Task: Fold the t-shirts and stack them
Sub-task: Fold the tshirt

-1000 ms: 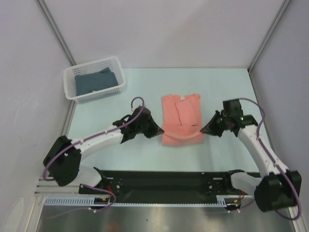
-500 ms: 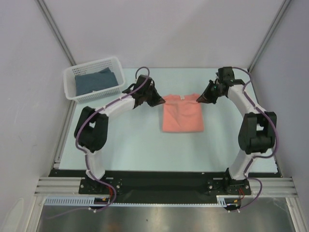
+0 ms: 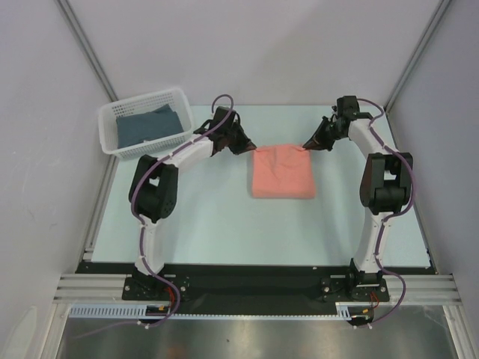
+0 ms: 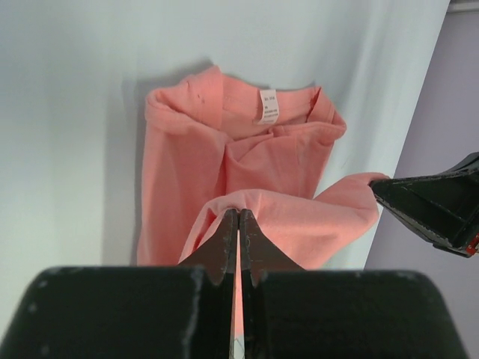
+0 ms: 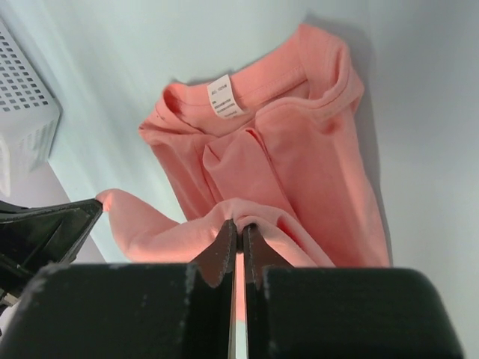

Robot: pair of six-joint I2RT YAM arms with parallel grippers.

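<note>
The left gripper (image 4: 238,224) and right gripper (image 5: 239,232) each pinch a corner of the salmon-pink t-shirt (image 3: 282,176), which lies right of the basket (image 3: 153,146). The held edge spans crosswise above the shirt's neck end, with the left gripper nearer the basket.

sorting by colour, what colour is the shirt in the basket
Dark slate-blue t-shirt, clearest in the top external view.

Arms out far, L gripper (image 3: 249,149) & R gripper (image 3: 306,143) tight on pink tee (image 3: 281,173)
</note>
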